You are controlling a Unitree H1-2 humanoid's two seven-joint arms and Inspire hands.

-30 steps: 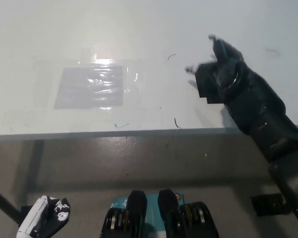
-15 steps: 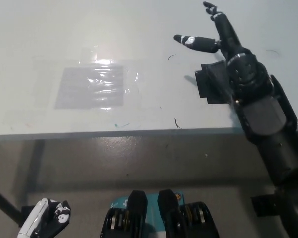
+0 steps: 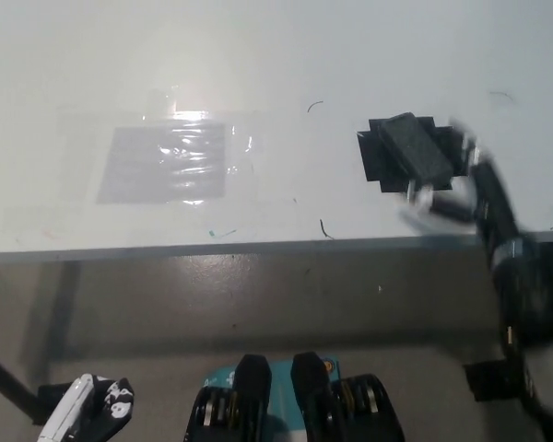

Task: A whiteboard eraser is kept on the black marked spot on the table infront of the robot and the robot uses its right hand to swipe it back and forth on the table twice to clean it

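Head view: eraser on black mark, right hand beside it

Head view, looking steeply down on a white table (image 3: 258, 55). Whiteboard eraser (image 3: 417, 149): dark grey block, long and narrow, lying flat and turned diagonally on the black marked spot (image 3: 378, 164), near the front edge of the table at the right. Black spot with stepped, jagged outline, showing around the eraser on its left and lower side. Right hand (image 3: 461, 189) just beside the eraser, at its lower right, blurred; fingers apart and seeming to hold nothing, contact with the eraser not possible to tell. Left hand (image 3: 83, 419) white, low at the bottom left, below the table; open or closed cannot tell. Shiny clear plastic sheet (image 3: 166, 161) flat on the table at the left, well apart from the eraser. No containers visible.
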